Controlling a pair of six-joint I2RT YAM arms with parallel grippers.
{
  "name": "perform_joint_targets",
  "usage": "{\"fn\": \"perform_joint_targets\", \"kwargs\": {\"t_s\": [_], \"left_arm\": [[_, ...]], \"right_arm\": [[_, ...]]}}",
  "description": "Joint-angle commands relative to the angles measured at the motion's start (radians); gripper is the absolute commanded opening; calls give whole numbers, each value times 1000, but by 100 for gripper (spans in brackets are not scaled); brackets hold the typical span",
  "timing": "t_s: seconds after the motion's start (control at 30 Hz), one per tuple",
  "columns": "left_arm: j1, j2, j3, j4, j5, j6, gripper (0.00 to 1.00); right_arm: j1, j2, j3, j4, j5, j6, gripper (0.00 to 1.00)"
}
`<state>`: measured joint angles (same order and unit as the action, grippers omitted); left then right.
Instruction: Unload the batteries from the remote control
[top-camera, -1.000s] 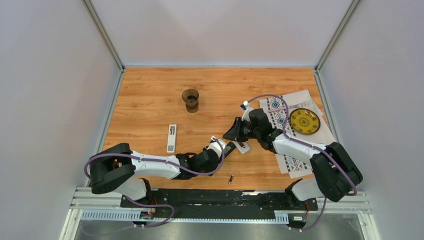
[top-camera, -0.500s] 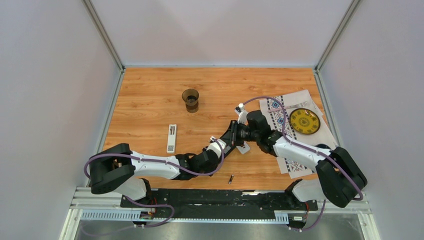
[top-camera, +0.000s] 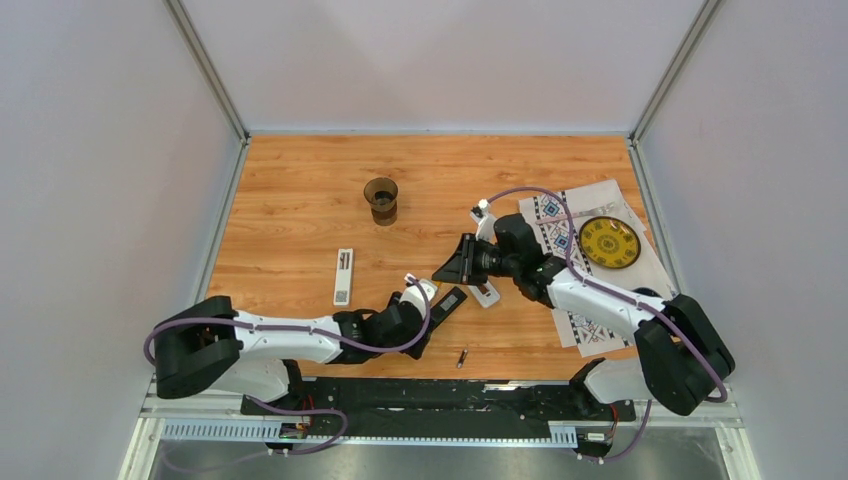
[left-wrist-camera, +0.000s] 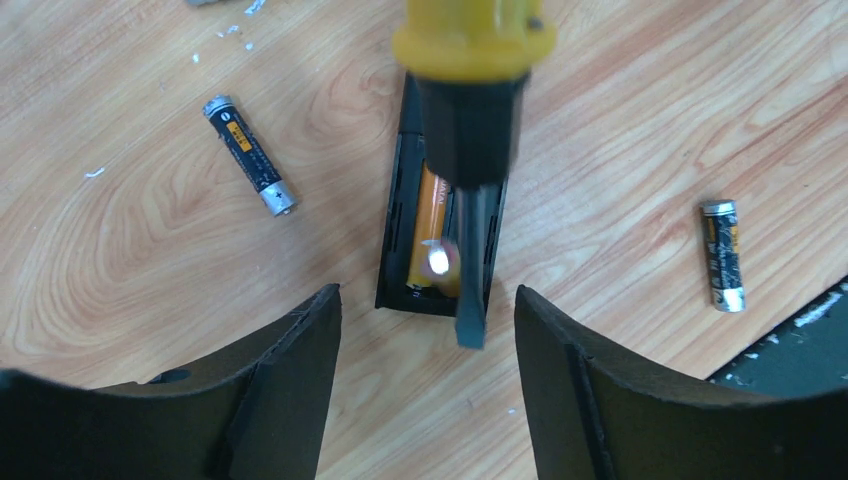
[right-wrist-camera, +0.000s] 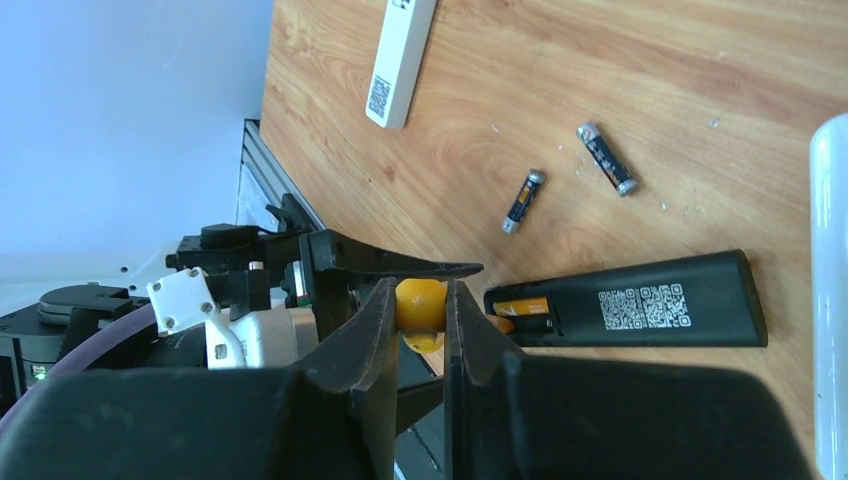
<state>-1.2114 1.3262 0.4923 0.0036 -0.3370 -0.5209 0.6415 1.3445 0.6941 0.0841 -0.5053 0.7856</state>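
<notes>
Batteries (left-wrist-camera: 248, 155), 2 loose, 1 part-hidden behind screwdriver (left-wrist-camera: 470, 90), right hand (right-wrist-camera: 420, 300) clamped on it, left hand (left-wrist-camera: 428, 300) apart

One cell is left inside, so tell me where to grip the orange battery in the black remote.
Take the orange cylindrical battery by its shiny-tipped end, probably from straight above: it lies flat in the black plastic remote, only its top exposed, the yellow-handled screwdriver above it.

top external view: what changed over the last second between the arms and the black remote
The left gripper opened, let go of the black rectangular remote control and drew back toward its base. The right gripper, shut on the yellow-handled screwdriver, shifted slightly left. The white remote, translucent brown cup and loose battery by the near edge stayed put.
</notes>
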Motion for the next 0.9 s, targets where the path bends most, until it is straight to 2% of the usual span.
{"fn": "perform_joint_targets", "kwargs": {"t_s": [0.0,0.23,0.37,0.5,0.77,0.87], "left_arm": [[4,-88,-18,-11,13,-30,72],[49,-272,-72,18,68,-57,77],[125,-395,-144,62,139,-80,82],[187,-502,-193,68,203,-96,83],[239,-503,-236,76,271,-122,82],[240,-450,-236,101,305,-120,76]], "right_arm": [[-16,-18,58,14,11,3,0],[-37,-36,61,-4,19,-12,0],[-37,-39,58,-27,40,-43,0],[-39,-22,61,-75,91,-89,0],[-39,4,70,-124,162,-151,0],[-37,16,71,-126,179,-164,0]]}}
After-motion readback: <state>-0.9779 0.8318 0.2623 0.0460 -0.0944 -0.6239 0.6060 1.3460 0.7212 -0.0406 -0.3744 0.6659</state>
